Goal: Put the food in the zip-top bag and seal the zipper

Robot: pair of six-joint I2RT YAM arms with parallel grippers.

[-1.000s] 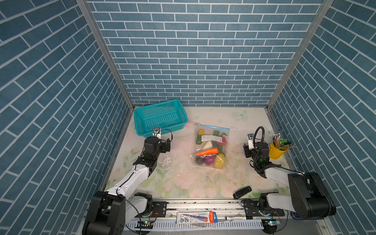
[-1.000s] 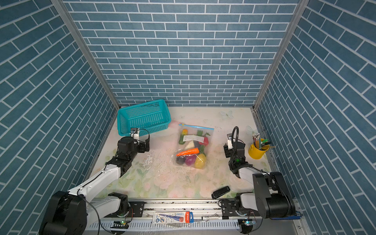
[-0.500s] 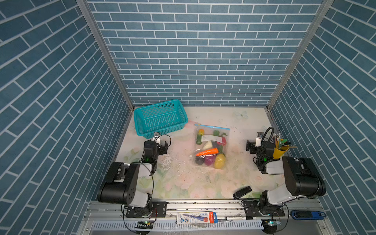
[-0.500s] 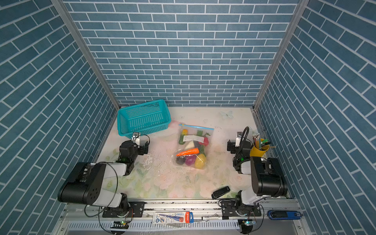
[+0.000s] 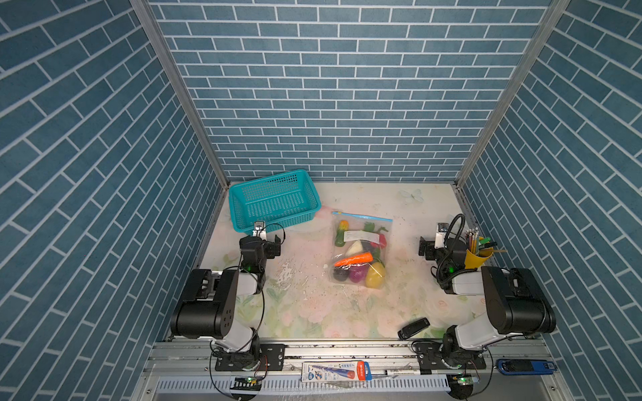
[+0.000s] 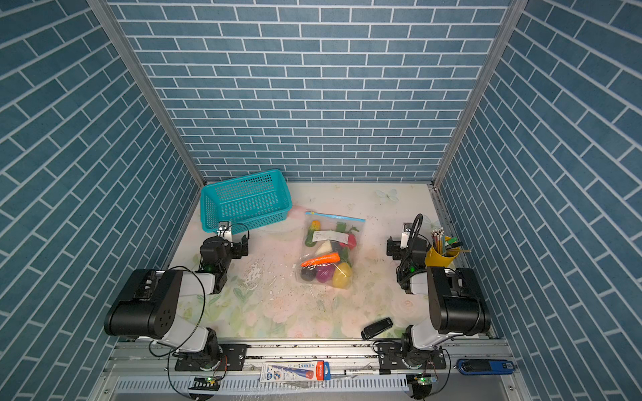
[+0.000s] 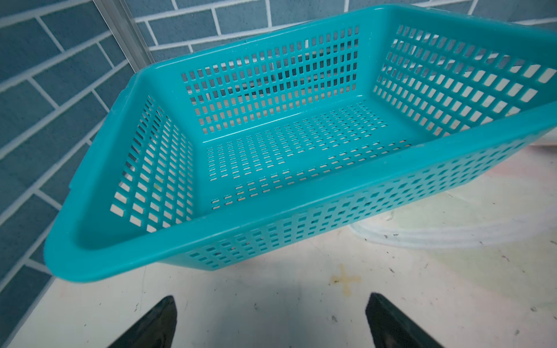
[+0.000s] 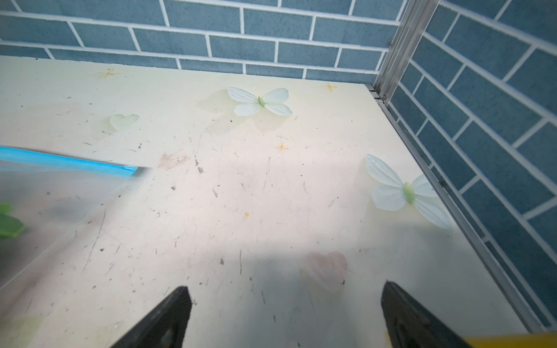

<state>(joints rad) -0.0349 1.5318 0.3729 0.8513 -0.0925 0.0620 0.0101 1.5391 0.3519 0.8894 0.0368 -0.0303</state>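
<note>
The clear zip-top bag (image 5: 361, 243) lies flat mid-table in both top views, its far edge carrying the blue zipper (image 5: 363, 216). The food is inside it: an orange carrot (image 5: 354, 259), a purple onion (image 5: 357, 273), a yellow fruit (image 5: 375, 276) and green pieces. My left gripper (image 5: 272, 243) hovers open and empty to the bag's left, in front of the basket. My right gripper (image 5: 424, 247) stands open and empty to the bag's right. The right wrist view catches the zipper (image 8: 69, 162) end and a bag corner (image 8: 45, 205). Bare table shows between both grippers' black fingers (image 7: 159, 319).
A teal mesh basket (image 5: 274, 201) stands empty at the back left, filling the left wrist view (image 7: 301, 195). A yellow cup of pencils (image 5: 477, 255) sits by the right wall beside my right arm. A small black device (image 5: 413, 328) lies near the front edge.
Both arms have folded back, their elbows now raised over their bases. The grippers stay near the same spots. The bag has not moved.
</note>
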